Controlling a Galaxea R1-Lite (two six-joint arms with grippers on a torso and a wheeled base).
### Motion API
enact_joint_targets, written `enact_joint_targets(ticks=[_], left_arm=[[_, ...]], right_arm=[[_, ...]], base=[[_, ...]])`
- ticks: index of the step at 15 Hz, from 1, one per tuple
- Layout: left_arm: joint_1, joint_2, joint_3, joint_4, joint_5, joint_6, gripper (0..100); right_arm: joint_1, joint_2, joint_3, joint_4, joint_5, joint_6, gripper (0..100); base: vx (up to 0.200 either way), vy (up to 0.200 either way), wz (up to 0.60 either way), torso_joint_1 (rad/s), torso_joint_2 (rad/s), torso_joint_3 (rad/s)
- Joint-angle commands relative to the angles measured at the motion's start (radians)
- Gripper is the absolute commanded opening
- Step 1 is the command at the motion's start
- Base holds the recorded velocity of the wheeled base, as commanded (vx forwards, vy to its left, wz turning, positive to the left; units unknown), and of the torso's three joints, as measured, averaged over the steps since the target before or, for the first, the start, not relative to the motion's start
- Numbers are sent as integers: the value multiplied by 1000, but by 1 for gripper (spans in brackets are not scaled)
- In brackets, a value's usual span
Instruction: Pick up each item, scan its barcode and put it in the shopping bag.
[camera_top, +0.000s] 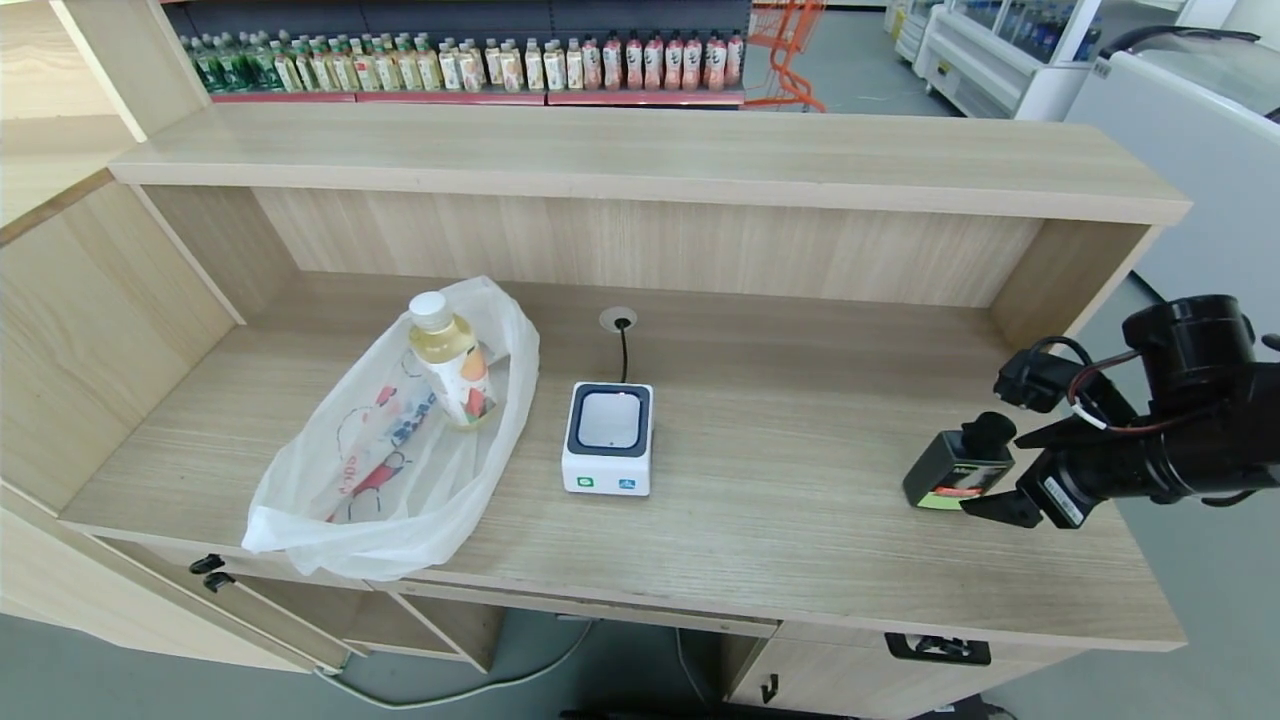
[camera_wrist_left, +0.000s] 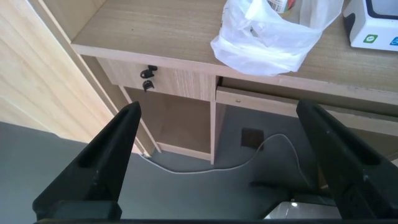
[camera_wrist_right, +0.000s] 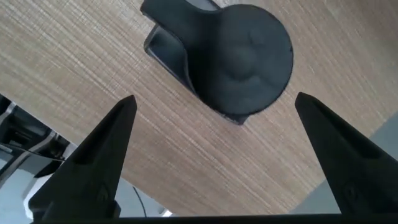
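Small dark-green squarish container with a black round cap (camera_top: 958, 468) stands upright near the right end of the light wooden counter (camera_top: 800, 540), the single item left outside the bag. The right gripper (camera_wrist_right: 214, 102) is at it with its two black fingers (camera_wrist_right: 93, 162) spread wide, one to each side of the cap and not touching it; the container sits just ahead of the fingertips, free on the wood.

One white translucent plastic shopping bag (camera_top: 330, 480) lies open at the left part of the counter, its mouth hanging slightly over the front edge. Inside it is one clear plastic bottle of pale yellow drink with a white cap (camera_top: 452, 365), leaning toward the back wall.

Between bag and container sits one white box-shaped barcode scanner with a dark-framed grey window (camera_top: 608, 438); one black cable (camera_top: 624, 355) runs from it to a round hole in the counter.

The left gripper (camera_wrist_left: 217, 109) hangs below the counter's front edge, beside the bag, over the grey floor, jaws wide apart and holding nothing
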Motion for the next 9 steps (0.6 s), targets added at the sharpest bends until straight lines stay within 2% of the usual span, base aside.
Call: enact_joint_targets(ticks=[1,3,9], left_arm=[[0,0,0,0,1,0,100],[0,0,0,0,1,0,100],[0,0,0,0,1,0,100]], right_arm=[[3,44,0,-12,1,-19,100],[1,73,0,-55,27,-83,100],[15,125,-36,-78,115,-134,100]], base=[[0,0,0,0,0,0],[0,0,0,0,0,0],[0,0,0,0,0,0]])
